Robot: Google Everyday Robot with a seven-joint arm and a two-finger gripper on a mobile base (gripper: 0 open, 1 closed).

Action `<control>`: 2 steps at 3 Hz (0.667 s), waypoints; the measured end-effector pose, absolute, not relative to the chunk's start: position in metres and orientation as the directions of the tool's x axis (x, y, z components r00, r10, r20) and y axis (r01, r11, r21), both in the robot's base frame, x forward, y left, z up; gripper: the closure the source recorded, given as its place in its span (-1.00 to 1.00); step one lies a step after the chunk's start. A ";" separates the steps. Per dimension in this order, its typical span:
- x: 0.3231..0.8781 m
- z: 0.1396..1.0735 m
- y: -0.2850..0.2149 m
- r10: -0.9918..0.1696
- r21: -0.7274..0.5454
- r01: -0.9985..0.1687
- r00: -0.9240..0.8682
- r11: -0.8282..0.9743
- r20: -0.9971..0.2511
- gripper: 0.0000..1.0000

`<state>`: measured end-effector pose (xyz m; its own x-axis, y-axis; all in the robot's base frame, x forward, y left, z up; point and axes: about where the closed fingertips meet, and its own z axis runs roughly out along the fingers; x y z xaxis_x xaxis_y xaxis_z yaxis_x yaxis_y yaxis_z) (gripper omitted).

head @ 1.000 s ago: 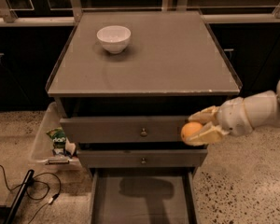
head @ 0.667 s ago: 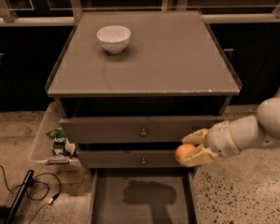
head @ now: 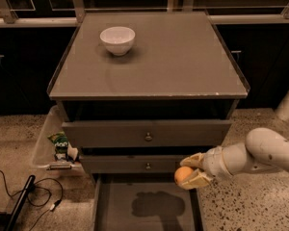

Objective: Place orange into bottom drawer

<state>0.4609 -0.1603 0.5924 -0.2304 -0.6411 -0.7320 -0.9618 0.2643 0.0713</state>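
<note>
The orange (head: 183, 175) is a small round fruit held between the pale fingers of my gripper (head: 189, 171). The gripper is shut on it and hangs above the right side of the bottom drawer (head: 120, 208), which is pulled open below the cabinet and shows a flat grey floor with the arm's shadow on it. My white arm (head: 260, 153) reaches in from the right. The orange is level with the front of the second drawer (head: 135, 164) and has not touched the drawer floor.
A white bowl (head: 117, 39) stands on the cabinet top (head: 183, 57) at the back left. Two upper drawers with small knobs (head: 148, 136) are closed. A clear bin (head: 48, 143) with a green packet stands left of the cabinet. Black cables (head: 29, 196) lie on the floor.
My gripper has moved down and a little to the left with the orange, from level with the top drawer to just above the open bottom drawer.
</note>
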 end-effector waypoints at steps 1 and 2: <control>0.462 0.588 -0.160 -0.639 0.072 -0.961 -0.233 0.268 -0.733 1.00; 0.459 0.573 -0.158 -0.642 0.089 -0.957 -0.253 0.276 -0.724 1.00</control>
<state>0.4588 -0.1582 0.5726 -0.2526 -0.6420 -0.7239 -0.9569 0.2765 0.0887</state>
